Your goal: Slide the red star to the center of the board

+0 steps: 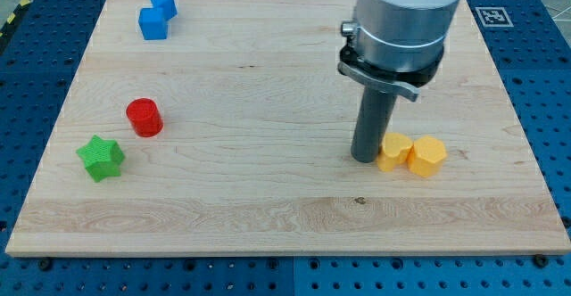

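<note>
No red star shows in the camera view; the only red block is a red cylinder point(144, 118) at the view's left. A green star point(100, 158) lies just below and left of it. My tip point(364, 158) rests on the board right of centre, touching the left side of a yellow block point(393, 152), with a yellow hexagon point(426, 156) beside that on the right. The arm's body hides part of the board above the tip.
Two blue blocks point(156, 16) sit together at the view's top left. The wooden board point(268, 216) lies on a blue perforated table. A fiducial marker point(493, 16) is at the top right.
</note>
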{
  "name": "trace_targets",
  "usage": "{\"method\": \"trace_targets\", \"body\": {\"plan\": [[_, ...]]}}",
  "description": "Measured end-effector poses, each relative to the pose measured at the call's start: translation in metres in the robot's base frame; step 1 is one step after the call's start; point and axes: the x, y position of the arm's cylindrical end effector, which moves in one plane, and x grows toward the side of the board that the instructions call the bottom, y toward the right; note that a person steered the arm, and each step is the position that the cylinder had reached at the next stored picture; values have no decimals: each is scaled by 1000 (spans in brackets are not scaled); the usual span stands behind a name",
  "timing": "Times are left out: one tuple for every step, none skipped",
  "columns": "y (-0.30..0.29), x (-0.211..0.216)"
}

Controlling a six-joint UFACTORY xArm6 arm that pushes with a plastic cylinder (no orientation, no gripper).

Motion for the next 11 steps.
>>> {"method": "trace_targets", "body": {"plan": [[8,0],[-18,-20],[-18,-55],[20,-60],[62,-63],[85,-86],[91,-114],[58,-119],[10,-104],[-45,-91],[-95,-89]]}}
